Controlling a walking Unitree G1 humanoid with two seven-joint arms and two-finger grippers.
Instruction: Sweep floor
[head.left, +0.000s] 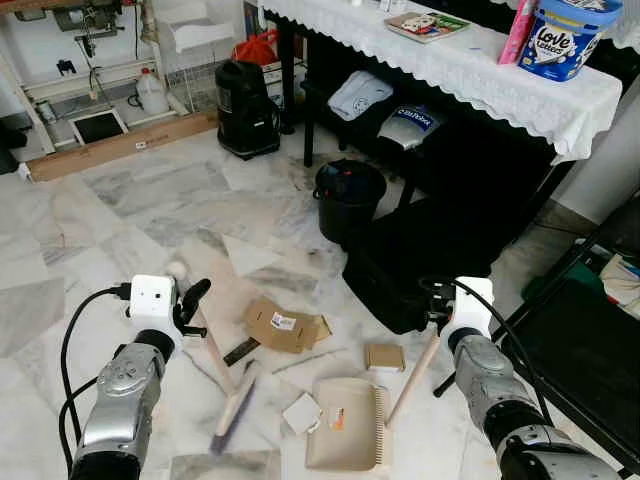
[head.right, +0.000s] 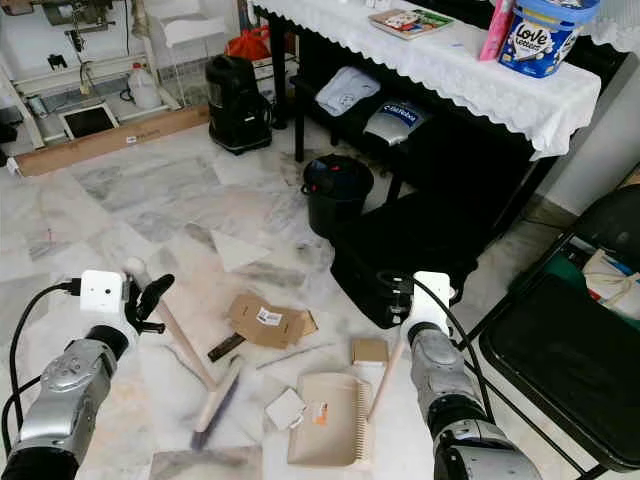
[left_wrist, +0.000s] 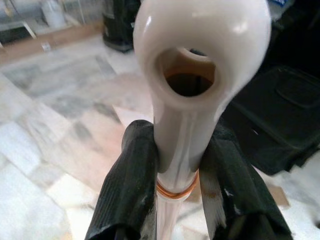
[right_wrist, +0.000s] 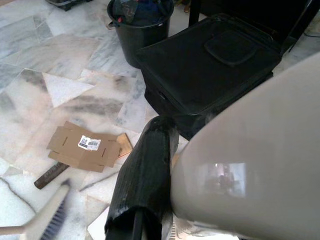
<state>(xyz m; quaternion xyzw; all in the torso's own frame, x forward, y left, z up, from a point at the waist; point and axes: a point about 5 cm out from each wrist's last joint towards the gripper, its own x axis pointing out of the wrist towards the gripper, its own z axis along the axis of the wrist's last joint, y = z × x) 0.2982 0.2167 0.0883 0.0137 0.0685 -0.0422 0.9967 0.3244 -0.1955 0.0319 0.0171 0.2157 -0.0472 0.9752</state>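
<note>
Both arms low in front. Left gripper (head.left: 192, 300) clamped on broom handle (head.left: 212, 345); in the left wrist view the fingers (left_wrist: 131, 185) pinch the cream shaft just under its hollow end cap. Broom head (head.left: 234, 405) down on the marble floor (head.left: 120, 220), bristles beside a white card (head.left: 300, 413). Right gripper (head.left: 438, 305) holds the dustpan handle (head.left: 413, 377); one finger (right_wrist: 145, 175) lies along it, the far finger is hidden, so I cannot tell how far the jaws are closed. Dustpan (head.left: 345, 425) flat on the floor between the arms, orange-marked sticker on it. Litter just beyond: flattened cardboard box (head.left: 283, 325), small brown square (head.left: 384, 356), dark stick (head.left: 241, 351). Farther back: black bucket (head.left: 349, 197) touching a black bag (head.left: 420, 265), beside the cloth-covered table (head.left: 470, 70).
</note>
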